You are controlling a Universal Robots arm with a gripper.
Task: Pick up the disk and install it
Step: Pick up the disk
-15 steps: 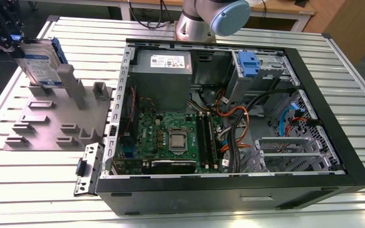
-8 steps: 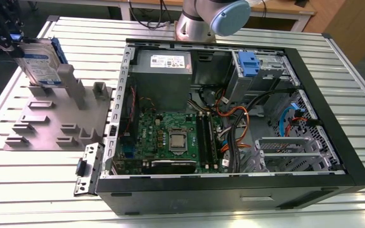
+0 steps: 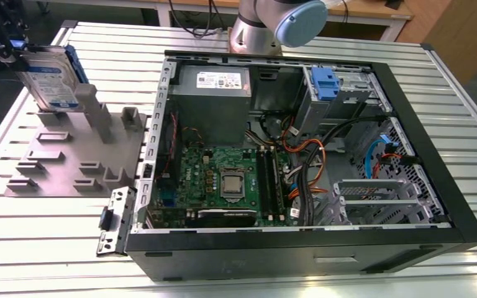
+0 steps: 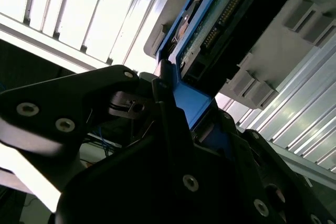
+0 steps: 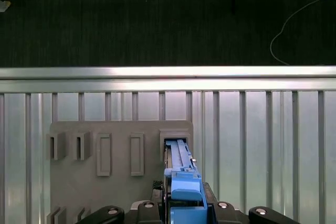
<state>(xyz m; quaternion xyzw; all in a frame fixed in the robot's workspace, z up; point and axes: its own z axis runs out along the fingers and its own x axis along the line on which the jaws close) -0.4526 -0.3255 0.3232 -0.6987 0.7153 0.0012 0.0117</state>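
- A ribbed silver aluminium table [image 3: 471, 93] carries everything, with dark floor [image 5: 157, 19] past its edge in the first wrist view.
- The disk [image 3: 49, 81], a flat silver-grey metal hard drive with a white-and-blue label and blue plastic rails, stands on edge at ten o'clock in the exterior view. Its lower end sits in a slot of the grey plastic holder block [image 3: 64, 161].
- My tool [image 5: 185, 199] is at the disk's upper end. In both wrist views the black fingers [image 4: 167, 103] lie against the blue rail on either side, so I judge the tool to be closed on the disk.
- I judge the step in hand to be the pick-up: the disk is gripped but not clear of the holder.
- Freeing it calls for a straight pull along the slot, since any tilt could bind the rails against the slot walls.
- At the centre lies the open black metal computer case [image 3: 288, 248], with a green circuit board [image 3: 222, 180] inside.
- At twelve o'clock inside it sits a large grey metal box with a white sticker [image 3: 213, 81].
- At one o'clock there is a small blue plastic tab [image 3: 325, 84] on a metal bay.
- Orange and black cables [image 3: 313, 155] loop just below that bay and could snag the disk.
- My arm's grey base [image 3: 263, 25] stands beyond the case at twelve o'clock.
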